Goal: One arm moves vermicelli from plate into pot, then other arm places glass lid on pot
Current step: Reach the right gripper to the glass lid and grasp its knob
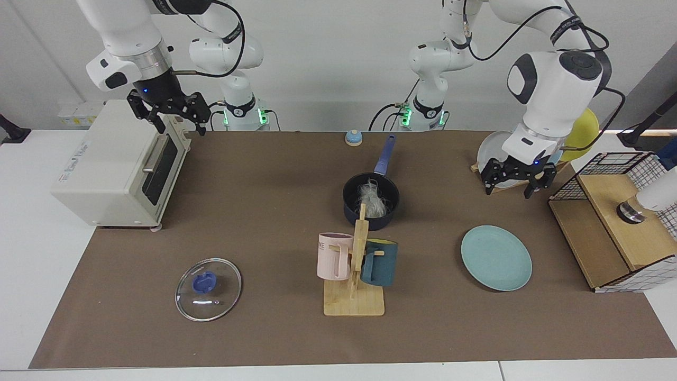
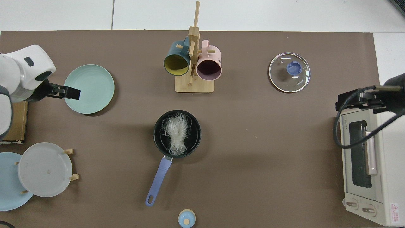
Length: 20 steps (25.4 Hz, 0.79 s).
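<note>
While the noodles (image 2: 176, 134) lie in the pot (image 1: 371, 200), the left gripper (image 1: 515, 181) hangs empty with fingers spread wide, above and behind the bare green plate (image 1: 496, 257) and just in front of the upright plates (image 1: 550, 140). The right gripper (image 1: 168, 112) hovers over the toaster oven (image 1: 113, 164), fingers apart and empty, with the glass lid (image 1: 208, 289) flat on the table well in front of it.
</note>
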### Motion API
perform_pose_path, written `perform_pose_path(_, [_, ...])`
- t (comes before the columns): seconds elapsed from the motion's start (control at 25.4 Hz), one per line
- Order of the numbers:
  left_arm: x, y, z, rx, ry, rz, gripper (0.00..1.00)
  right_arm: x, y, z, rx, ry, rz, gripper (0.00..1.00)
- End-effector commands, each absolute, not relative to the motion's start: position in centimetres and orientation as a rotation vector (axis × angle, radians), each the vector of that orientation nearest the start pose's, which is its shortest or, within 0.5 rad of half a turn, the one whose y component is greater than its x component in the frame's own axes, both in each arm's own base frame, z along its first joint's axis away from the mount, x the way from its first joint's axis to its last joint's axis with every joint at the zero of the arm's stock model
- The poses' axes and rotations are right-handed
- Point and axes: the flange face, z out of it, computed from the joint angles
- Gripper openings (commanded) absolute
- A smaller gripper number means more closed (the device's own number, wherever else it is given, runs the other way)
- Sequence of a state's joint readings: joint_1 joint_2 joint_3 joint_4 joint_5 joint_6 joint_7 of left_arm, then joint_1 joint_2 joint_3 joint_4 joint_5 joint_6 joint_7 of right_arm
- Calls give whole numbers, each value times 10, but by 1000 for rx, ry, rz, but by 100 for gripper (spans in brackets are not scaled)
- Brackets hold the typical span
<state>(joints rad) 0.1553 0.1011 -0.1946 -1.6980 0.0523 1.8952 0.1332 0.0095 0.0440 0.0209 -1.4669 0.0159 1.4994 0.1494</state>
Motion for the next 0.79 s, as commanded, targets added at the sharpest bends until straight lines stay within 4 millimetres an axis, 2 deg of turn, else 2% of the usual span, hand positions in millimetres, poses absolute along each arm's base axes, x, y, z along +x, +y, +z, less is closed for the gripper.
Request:
perform_pose_path(0.0, [597, -7, 563, -3086, 139, -50, 100, 642, 21, 599, -3130, 141, 61, 99])
perform_pose_path(0.16, [579, -12, 593, -3084, 120, -94, 100, 688, 22, 556, -3121, 145, 45, 99])
perform_pose_path(0.31, [570, -14, 601, -3086, 121, -72, 100, 721, 21, 511, -3118, 147, -19, 99])
perform_pose_path(0.39, [568, -12, 602, -3088, 118, -64, 100, 734, 14, 485, -3117, 153, -32, 99])
perform_pose_path(0.55, [568, -13, 602, -3087, 132, -64, 100, 745, 11, 441, -3117, 124, -27, 100])
perform_pose_path(0.75, [568, -13, 602, -3087, 140, -64, 100, 749, 8, 400, -3114, 127, -101, 100])
